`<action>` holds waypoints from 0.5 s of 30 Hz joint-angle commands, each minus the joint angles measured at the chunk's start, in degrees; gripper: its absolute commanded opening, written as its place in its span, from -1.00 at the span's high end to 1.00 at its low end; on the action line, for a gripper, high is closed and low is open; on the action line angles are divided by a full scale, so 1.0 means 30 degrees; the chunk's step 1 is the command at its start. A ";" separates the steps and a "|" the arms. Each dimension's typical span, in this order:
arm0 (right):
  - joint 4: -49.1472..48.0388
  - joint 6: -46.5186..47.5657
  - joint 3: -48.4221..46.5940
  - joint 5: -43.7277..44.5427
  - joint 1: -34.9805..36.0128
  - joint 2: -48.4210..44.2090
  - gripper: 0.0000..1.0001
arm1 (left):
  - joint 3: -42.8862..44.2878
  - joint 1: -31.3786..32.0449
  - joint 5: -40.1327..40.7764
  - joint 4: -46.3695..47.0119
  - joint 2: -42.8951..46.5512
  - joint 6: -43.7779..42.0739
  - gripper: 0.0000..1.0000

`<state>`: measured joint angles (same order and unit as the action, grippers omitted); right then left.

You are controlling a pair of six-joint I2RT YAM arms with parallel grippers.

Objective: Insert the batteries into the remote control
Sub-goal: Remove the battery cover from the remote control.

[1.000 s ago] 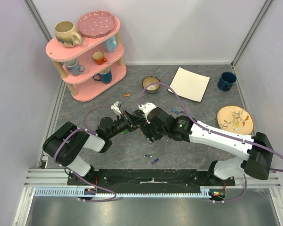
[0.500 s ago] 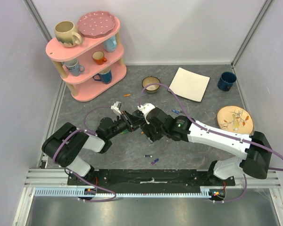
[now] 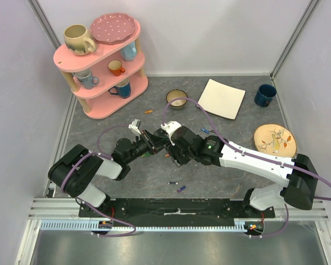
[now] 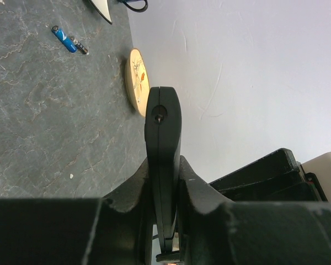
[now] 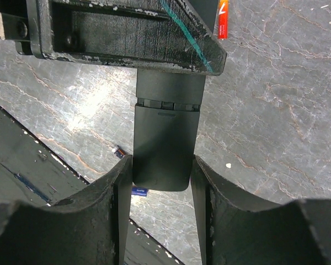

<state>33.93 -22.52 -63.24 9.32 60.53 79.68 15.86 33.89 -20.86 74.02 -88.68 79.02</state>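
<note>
The black remote control (image 3: 161, 144) is held above the table between both grippers. My left gripper (image 3: 153, 142) is shut on it; the left wrist view shows the remote (image 4: 163, 132) edge-on, clamped between the fingers (image 4: 127, 190). My right gripper (image 5: 163, 171) has its fingers against both sides of the remote's rounded end (image 5: 164, 149), below a cover seam. Batteries lie loose on the table: an orange one (image 3: 148, 112), blue ones (image 3: 207, 131), a dark one (image 3: 172, 183) and a purple one (image 3: 181, 189). An orange battery (image 5: 222, 19) shows in the right wrist view.
A pink shelf (image 3: 102, 61) with mugs and a plate stands at the back left. A small bowl (image 3: 177, 98), a white square plate (image 3: 222, 98), a blue mug (image 3: 265, 94) and a wooden plate (image 3: 274, 139) lie behind and to the right.
Both grippers and the remote have stayed in place. Nothing else has moved either.
</note>
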 commanded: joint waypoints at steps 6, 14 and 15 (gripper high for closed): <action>-0.0062 0.0154 -0.0276 -0.0207 0.0067 -0.0837 0.05 | -0.0216 0.0129 0.0420 0.5357 0.0557 -0.0883 0.96; 0.0115 -0.0021 -0.0218 -0.0412 0.0067 -0.1510 0.02 | -0.0452 0.0129 0.0889 0.5005 0.0792 -0.1087 0.96; 0.0173 -0.0021 -0.0218 -0.0441 0.0067 -0.1540 0.02 | -0.0452 0.0129 0.0919 0.4947 0.0850 -0.1116 0.96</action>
<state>34.04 -22.61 -63.24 8.84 60.53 78.17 14.96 34.22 -19.51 75.24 -87.33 78.98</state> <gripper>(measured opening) 0.496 0.240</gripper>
